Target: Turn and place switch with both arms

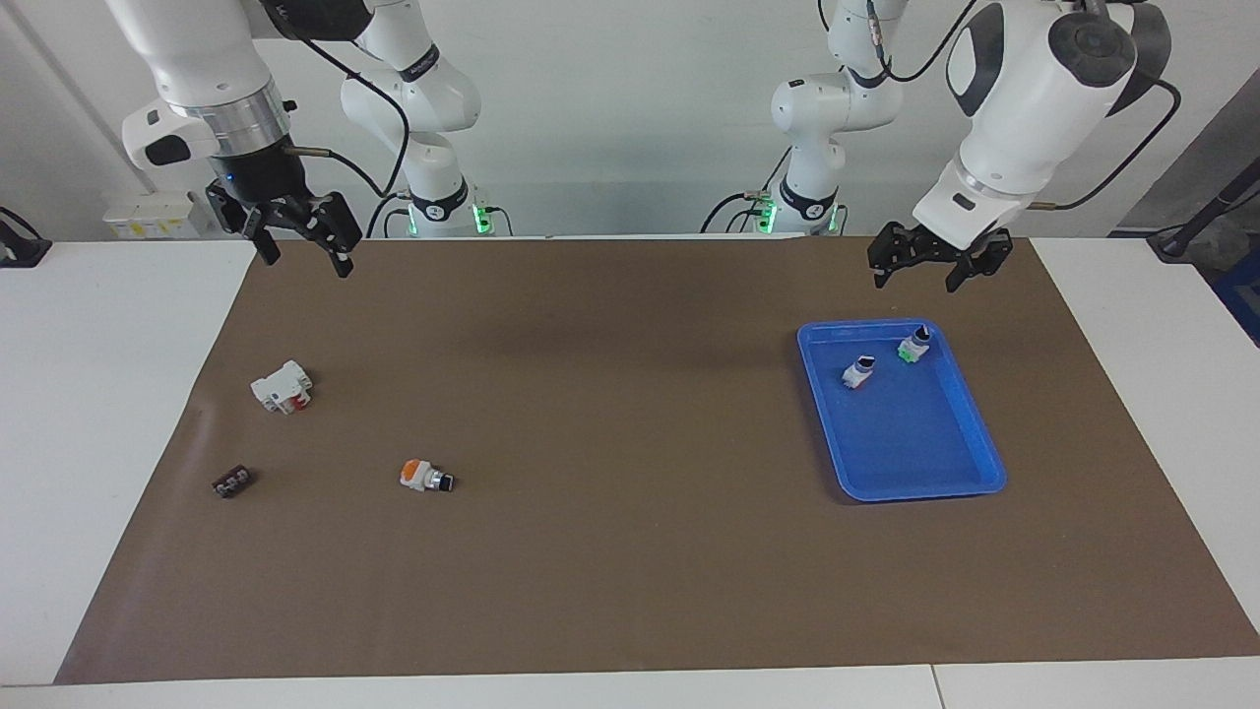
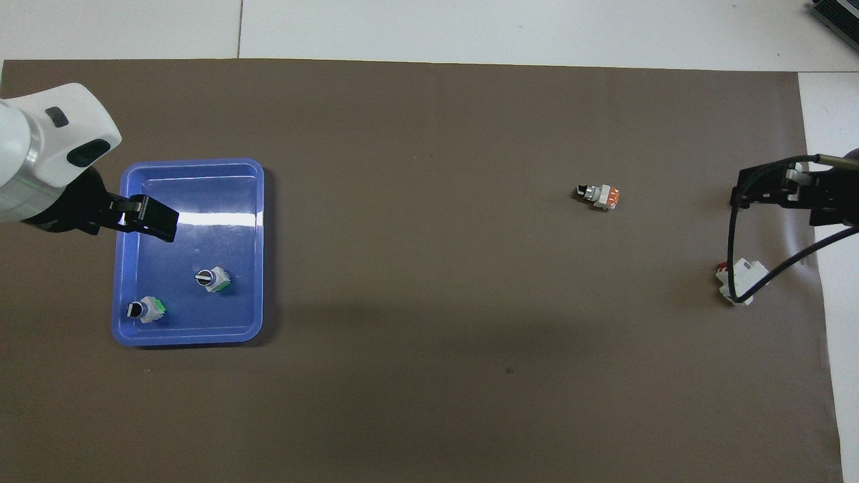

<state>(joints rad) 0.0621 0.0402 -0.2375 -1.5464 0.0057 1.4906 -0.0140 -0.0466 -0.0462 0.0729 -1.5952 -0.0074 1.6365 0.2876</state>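
**A:** What is the surface like, and the room around it?

**B:** A white table (image 1: 118,414) is covered across most of its top by a brown mat (image 1: 630,551). A pale wall rises at the robots' end, where both arm bases stand.

**A:** What lies on the mat?

**B:** A blue tray (image 1: 970,433) sits toward the left arm's end. Two switches stand apart inside it, in the part nearer the robots. The switch (image 1: 857,370) with its black knob up is there, and a second green-based switch (image 1: 914,346) is slightly nearer the robots. Toward the right arm's end lie a white block with red parts (image 1: 282,387), an orange-capped switch (image 1: 424,477) and a small dark part (image 1: 232,483), all well apart.

**A:** And the grippers?

**B:** The left gripper (image 1: 929,264) hangs in the air over the blue tray, jaws spread wide, holding nothing. The right gripper (image 1: 300,244) hangs high over the right arm's end of the mat, jaws also spread, empty.

**A:** Anything hard to make out?

**B:** In the overhead view a cable crosses the white block, and both arms are cut off at the frame edges. The dark part is hidden there.
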